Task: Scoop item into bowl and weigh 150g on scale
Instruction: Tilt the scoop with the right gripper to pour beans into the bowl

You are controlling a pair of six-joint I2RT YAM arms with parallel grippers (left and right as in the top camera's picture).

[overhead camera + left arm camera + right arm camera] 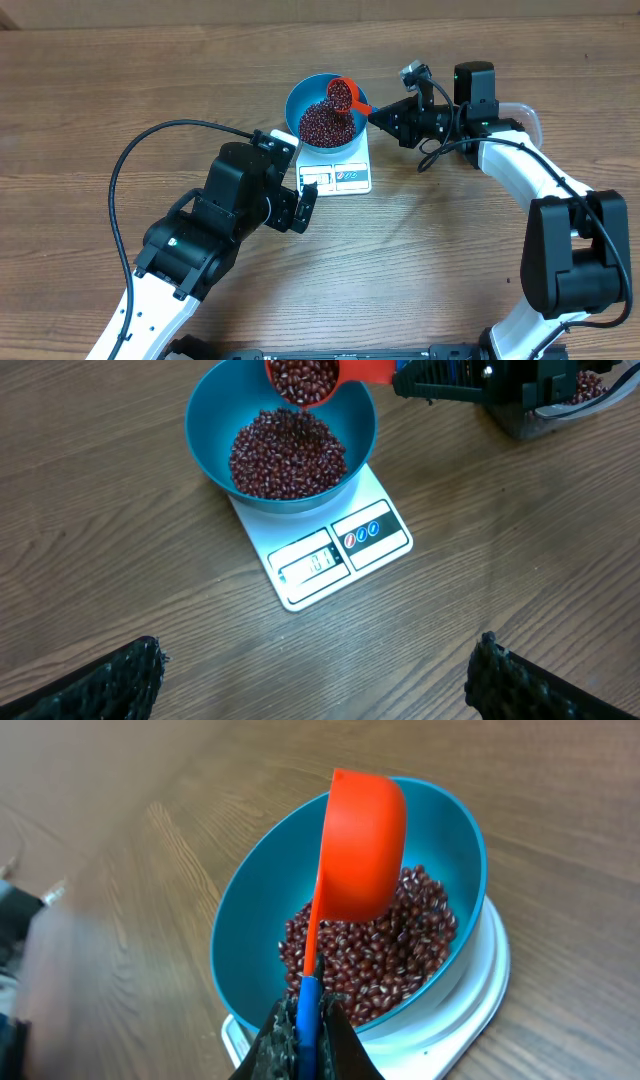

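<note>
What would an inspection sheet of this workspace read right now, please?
Surface: wooden table, bare grain showing.
Job's things: blue bowl sits on white scale and holds beans; orange scoop tilted over the bowl with beans inside.
Clutter: clear tub, partly hidden behind right arm.
Tools: left tool open, empty, short of the scale; right tool shut on the scoop's handle.
Cables: black cable loops over the table beside left arm.
Surroundings: nothing seen.
</note>
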